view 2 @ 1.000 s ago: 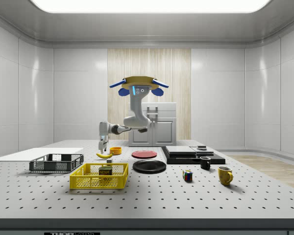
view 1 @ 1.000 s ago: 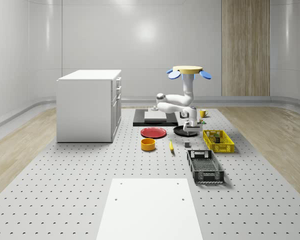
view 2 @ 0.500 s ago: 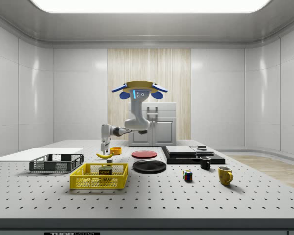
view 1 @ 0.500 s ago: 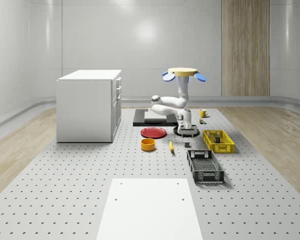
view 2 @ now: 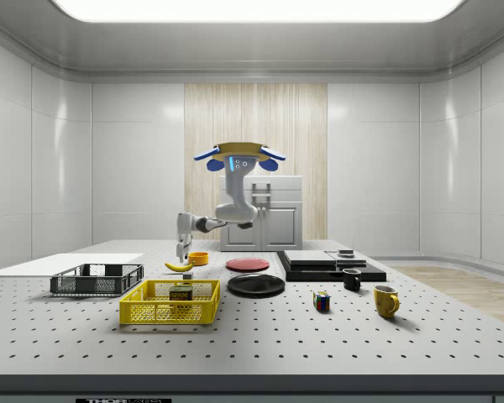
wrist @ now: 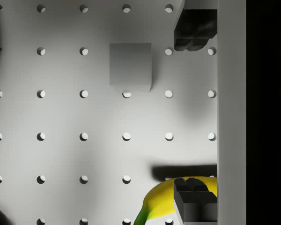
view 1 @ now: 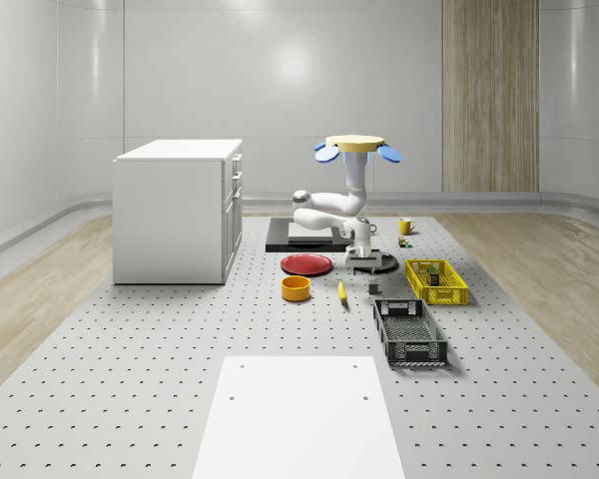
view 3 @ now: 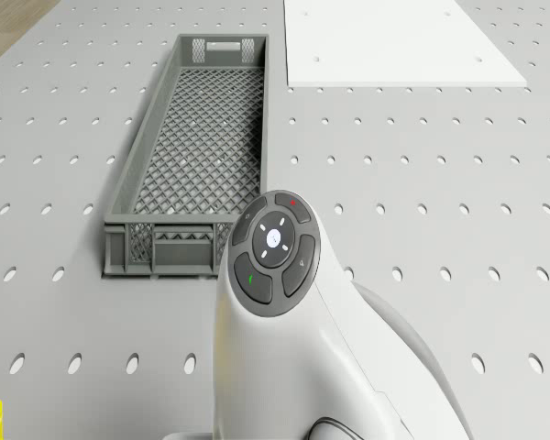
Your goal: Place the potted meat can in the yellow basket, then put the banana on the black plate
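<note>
The drone (view 1: 357, 148) hovers above the black plate (view 1: 384, 262), its arm bent down toward the table. My gripper (wrist: 195, 117) is open with nothing between the fingers. It hangs just above the table beside the banana (wrist: 166, 201), whose end lies under one fingertip (wrist: 195, 204). In the side view the gripper (view 2: 183, 255) is right over the banana (view 2: 179, 266). The banana (view 1: 341, 290) lies on the table between the orange bowl and the black crate. The potted meat can (view 2: 181, 293) stands inside the yellow basket (view 2: 170, 304), also seen as the yellow basket (view 1: 436, 281).
A small grey cube (wrist: 130, 67) sits near the gripper. A black crate (view 3: 197, 160), an orange bowl (view 1: 296, 288) and a red plate (view 1: 306, 264) surround the banana. A white cabinet (view 1: 178, 210), a white mat (view 1: 299, 414), two mugs (view 2: 385, 300) and a colour cube (view 2: 321, 301) stand farther off.
The drone and arm have shifted toward the whole-scene view's left, away from the yellow basket. The gripper has come down closer to the banana.
</note>
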Tool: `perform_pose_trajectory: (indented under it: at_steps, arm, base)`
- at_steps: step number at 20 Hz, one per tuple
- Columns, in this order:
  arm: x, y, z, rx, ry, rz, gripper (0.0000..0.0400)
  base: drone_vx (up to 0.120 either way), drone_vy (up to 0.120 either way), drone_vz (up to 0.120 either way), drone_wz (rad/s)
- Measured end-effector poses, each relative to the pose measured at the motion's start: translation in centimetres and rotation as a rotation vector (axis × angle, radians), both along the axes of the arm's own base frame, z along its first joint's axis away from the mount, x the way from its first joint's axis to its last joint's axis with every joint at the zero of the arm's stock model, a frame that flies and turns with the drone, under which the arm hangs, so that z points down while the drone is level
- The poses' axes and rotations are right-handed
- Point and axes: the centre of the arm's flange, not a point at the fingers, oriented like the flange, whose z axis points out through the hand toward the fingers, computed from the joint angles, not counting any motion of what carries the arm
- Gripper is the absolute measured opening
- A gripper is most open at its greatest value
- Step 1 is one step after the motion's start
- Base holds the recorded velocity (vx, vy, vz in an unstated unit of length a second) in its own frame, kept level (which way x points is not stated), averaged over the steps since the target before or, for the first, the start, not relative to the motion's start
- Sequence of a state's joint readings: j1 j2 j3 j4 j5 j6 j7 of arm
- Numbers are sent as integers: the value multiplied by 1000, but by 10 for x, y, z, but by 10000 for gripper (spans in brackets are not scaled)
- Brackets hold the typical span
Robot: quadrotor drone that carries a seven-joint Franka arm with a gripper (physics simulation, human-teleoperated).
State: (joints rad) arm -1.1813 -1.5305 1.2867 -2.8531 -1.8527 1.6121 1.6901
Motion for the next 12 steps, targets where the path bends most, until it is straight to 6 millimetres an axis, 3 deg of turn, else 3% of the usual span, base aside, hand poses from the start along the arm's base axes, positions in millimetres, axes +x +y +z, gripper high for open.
perform_pose_trajectory:
  at_steps: [2, 5, 10, 12]
  arm:
    - [0, 0, 0, 0, 0, 0, 400]
    - [0, 0, 0, 0, 0, 0, 400]
    - [0, 0, 0, 0, 0, 0, 400]
    - [0, 0, 0, 0, 0, 0, 400]
  base:
    - [0, -120, -20, 0]
    - [0, -120, -93, 0]
    - [112, -120, 0, 0]
    - [40, -120, 0, 0]
